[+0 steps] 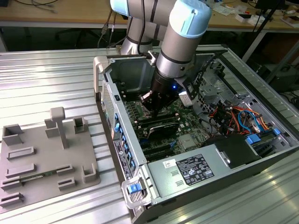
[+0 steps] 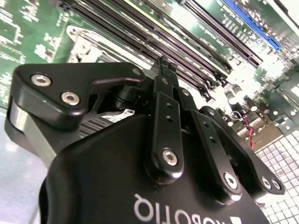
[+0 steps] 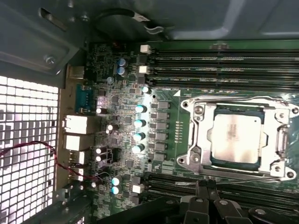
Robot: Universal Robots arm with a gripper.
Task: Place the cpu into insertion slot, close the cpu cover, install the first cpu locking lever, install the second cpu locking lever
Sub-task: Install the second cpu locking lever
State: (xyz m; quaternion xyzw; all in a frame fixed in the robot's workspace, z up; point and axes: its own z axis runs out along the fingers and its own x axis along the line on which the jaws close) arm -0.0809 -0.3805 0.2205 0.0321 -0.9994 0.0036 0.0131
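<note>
Jaws (image 2: 163, 65) pinched together | cpu (image 3: 236, 138) seated | cpu cover (image 3: 240, 108) down

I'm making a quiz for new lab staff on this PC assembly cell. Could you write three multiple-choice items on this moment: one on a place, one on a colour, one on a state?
1. Where is the cpu?
A. on the grey fixture plate
B. seated in the insertion slot
C. on the power supply

2. What colour is the motherboard?
A. green
B. red
C. white

3. How does the cpu cover stand?
A. lifted upright
B. removed from the case
C. folded down around the chip

Answers: 1 B, the first wrist view shows the silver chip inside the socket. 2 A, the board is green in both wrist views. 3 C, the metal frame lies flat, framing the chip's top.
</note>
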